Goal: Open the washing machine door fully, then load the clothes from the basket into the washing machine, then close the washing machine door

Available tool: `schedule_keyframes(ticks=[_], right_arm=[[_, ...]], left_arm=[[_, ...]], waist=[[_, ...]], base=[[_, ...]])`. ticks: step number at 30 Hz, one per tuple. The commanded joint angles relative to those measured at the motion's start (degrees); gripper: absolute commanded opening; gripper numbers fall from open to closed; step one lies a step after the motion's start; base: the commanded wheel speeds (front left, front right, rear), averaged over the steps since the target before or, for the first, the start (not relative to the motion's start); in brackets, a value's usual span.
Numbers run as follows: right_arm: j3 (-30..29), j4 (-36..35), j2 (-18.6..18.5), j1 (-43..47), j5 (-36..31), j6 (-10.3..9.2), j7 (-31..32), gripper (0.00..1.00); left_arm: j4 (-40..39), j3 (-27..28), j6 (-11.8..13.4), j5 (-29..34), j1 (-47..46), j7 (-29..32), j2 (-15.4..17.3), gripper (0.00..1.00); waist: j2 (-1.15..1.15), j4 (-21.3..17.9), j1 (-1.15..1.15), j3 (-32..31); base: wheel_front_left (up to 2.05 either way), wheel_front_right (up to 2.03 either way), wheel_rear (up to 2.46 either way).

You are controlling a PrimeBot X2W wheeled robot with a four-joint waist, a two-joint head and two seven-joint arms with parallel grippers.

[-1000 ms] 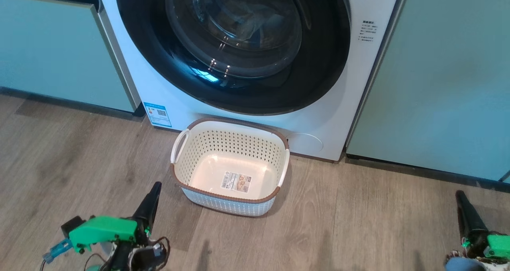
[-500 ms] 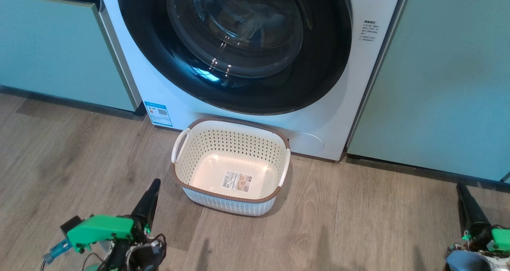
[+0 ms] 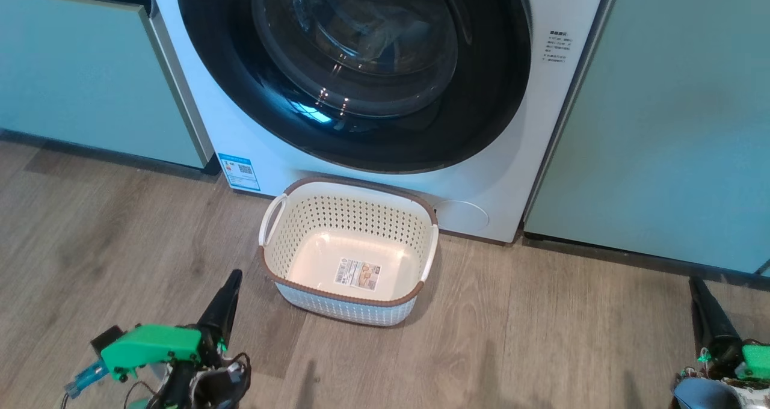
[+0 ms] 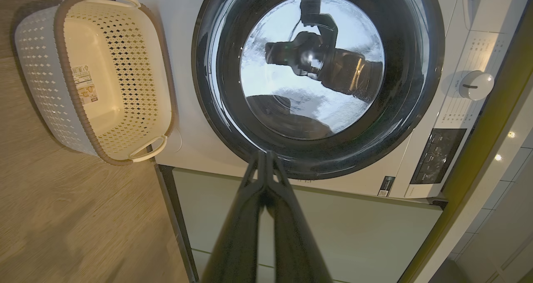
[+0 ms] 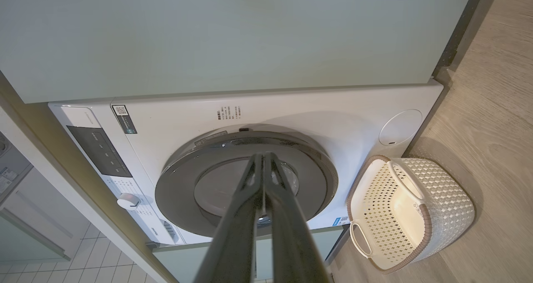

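Observation:
The washing machine (image 3: 541, 132) stands white between the cabinets, and its round black-rimmed washing machine door (image 3: 481, 108) sits slightly ajar. Behind the glass lies a dim, pale yellowish shape that may be the clothes (image 3: 390, 33). On the floor just before the machine stands the cream basket (image 3: 343, 299), holding nothing but its label. My left gripper (image 3: 233, 279) hovers shut, near the basket's left front corner. My right gripper (image 3: 696, 285) is shut too, far to the right. The left wrist view has the shut left gripper (image 4: 264, 156) pointing at the washing machine door (image 4: 416, 91), with the basket (image 4: 37, 75) at the left. The right wrist view has the right gripper (image 5: 263, 156) before the washing machine door (image 5: 183, 183).
Pale green cabinet panels (image 3: 662, 114) flank the machine on both sides (image 3: 78, 78). Wood-look floor (image 3: 541, 337) spreads around the basket. A white knob (image 4: 476, 84) and a dark control panel (image 4: 437, 154) sit on the machine's upper front.
The head view has shifted a touch. The door, the basket and both grippers stand as before.

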Motion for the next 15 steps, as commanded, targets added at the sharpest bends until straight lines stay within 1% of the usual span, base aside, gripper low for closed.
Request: schedule_keyframes(ticks=[1,15], right_arm=[[0.9,-2.08,-1.27,-3.08,0.43,0.2,0.33,0.0],[0.9,-2.08,-1.27,-3.08,0.43,0.2,0.33,0.0]], left_arm=[[-1.97,1.94,-0.09,-0.28,-3.17,0.36,0.33,0.0],[-1.97,1.93,-0.09,-0.28,-3.17,0.36,0.33,0.0]], waist=[[0.0,0.0,0.0,0.0],[0.0,0.0,0.0,0.0]], base=[[0.0,0.0,0.0],[0.0,0.0,0.0]])
